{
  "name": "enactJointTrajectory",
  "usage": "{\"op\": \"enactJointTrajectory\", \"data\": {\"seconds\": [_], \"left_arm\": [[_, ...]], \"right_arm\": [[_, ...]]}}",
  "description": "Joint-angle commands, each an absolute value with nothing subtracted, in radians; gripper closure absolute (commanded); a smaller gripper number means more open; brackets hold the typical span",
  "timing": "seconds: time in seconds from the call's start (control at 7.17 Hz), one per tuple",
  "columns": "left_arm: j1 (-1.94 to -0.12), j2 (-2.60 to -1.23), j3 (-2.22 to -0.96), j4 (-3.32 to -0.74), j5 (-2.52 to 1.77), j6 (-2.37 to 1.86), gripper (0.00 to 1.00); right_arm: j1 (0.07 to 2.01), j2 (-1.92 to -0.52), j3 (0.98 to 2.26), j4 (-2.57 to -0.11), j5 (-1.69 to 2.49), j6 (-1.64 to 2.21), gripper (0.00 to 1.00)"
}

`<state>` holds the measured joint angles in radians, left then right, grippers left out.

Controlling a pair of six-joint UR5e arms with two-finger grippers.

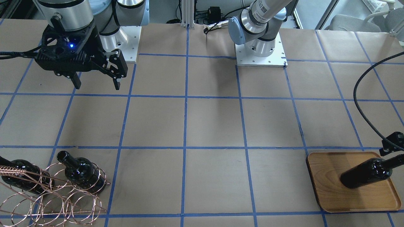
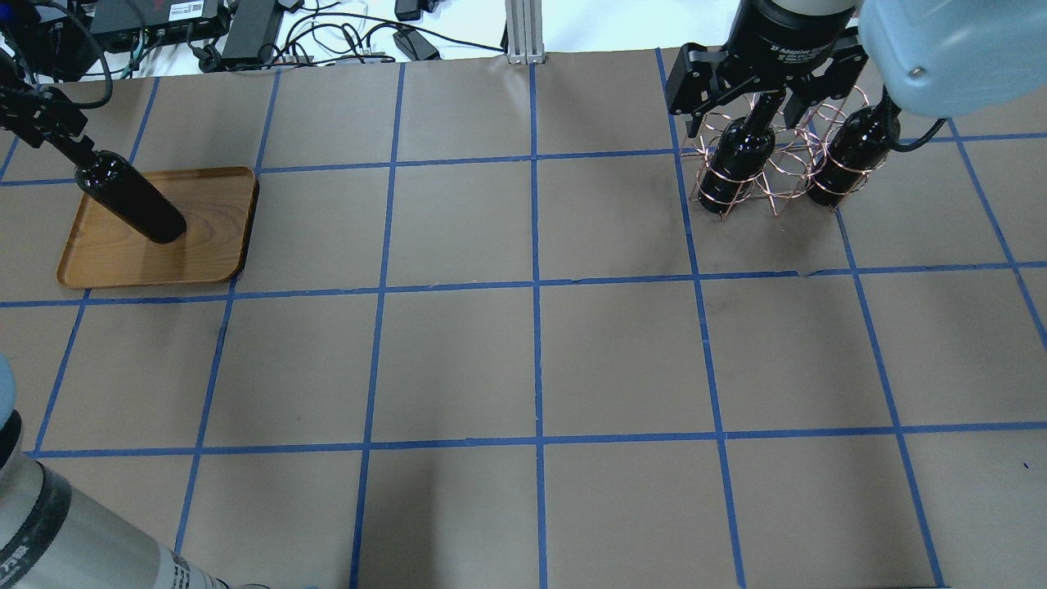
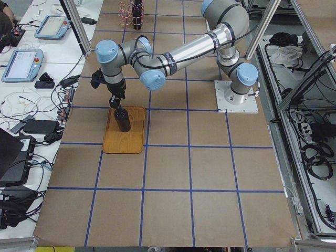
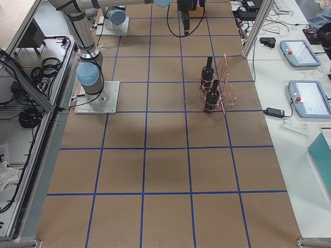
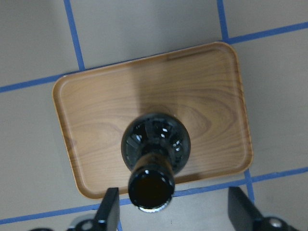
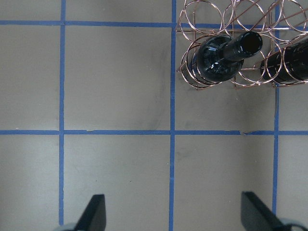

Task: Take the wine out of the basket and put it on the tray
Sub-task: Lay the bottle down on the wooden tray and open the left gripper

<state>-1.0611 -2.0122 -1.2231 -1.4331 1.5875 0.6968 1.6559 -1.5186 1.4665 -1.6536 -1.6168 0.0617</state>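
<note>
One wine bottle (image 1: 366, 173) stands upright on the wooden tray (image 1: 322, 179), seen from above in the left wrist view (image 5: 154, 144) on the tray (image 5: 96, 110). My left gripper (image 5: 174, 202) is open, its fingers wide apart on either side of the bottle's neck; it also shows in the overhead view (image 2: 61, 135). Two more bottles (image 1: 83, 173) (image 1: 19, 176) stand in the copper wire basket (image 1: 56, 201). My right gripper (image 1: 94, 83) is open and empty, high above the table, short of the basket (image 6: 211, 14).
A black cable (image 1: 363, 101) hangs from the left arm over the table. The two arm bases (image 1: 260, 47) (image 1: 126, 44) stand at the robot's edge. Benches with tablets (image 3: 23, 63) and cables run along the operators' side.
</note>
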Motion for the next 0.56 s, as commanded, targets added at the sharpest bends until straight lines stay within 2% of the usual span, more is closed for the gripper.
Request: {"op": "enactJointTrajectory", "data": {"seconds": [0.0,0.28,0.42], "left_arm": [[-1.075,-1.895,-1.224,-1.567,1.583,0.677,0.0],[-1.124,-1.771,-1.255,-1.605,1.577,0.547,0.0],[-1.209,-1.734,-1.323,-1.598,1.574,0.394,0.0]], "right_arm": [[1.655,-1.519,1.466,-1.654,-1.617,0.06,0.0],[1.657,-1.519,1.466,-1.652,-1.617,0.06,0.0],[1.657,-1.517,1.466,-1.652,-1.615,0.058,0.0]]}}
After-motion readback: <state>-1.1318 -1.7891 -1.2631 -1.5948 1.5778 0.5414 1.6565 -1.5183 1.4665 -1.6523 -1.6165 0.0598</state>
